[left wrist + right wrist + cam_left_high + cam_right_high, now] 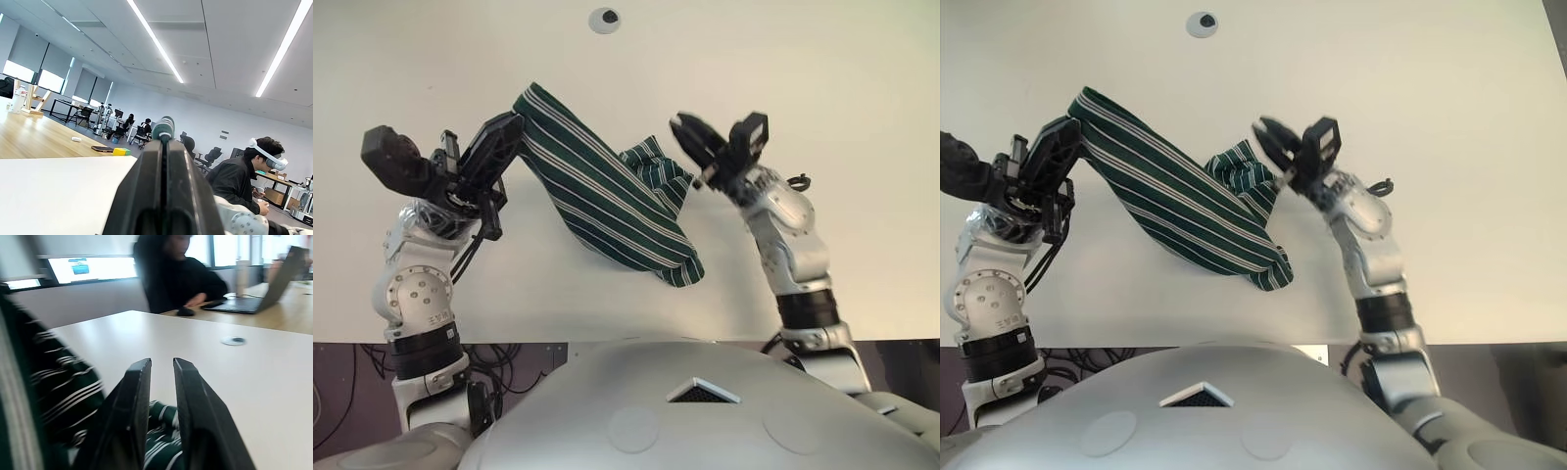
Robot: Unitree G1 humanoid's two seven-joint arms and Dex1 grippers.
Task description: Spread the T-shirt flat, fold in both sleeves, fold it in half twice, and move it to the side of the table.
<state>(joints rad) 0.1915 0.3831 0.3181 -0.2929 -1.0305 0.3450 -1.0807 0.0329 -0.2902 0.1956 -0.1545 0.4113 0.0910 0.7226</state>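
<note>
– T-shirt [607, 211] first: where is it sitting?

– It is stretching as a green striped band over the middle of the desk [822, 59]. My left claw [512, 132] is pinching its upper end, clenched on the cloth and lifted above the surface. From there the fabric is slanting down toward the near edge and ending in a folded lump. Whether that lump is touching the desk, I cannot tell.

– And your right claw?

– My right claw [720, 137] is hanging released, its fingers [137, 401] standing apart and gripping nothing. A bunched bit of the shirt is lying just beside them, on the side facing my left arm.

– Anything else on the desk?

– A small round disc [604, 20] is sitting near the far edge, well apart from the shirt. Beyond the desk, people are sitting at other tables, touching none of my things.
</note>
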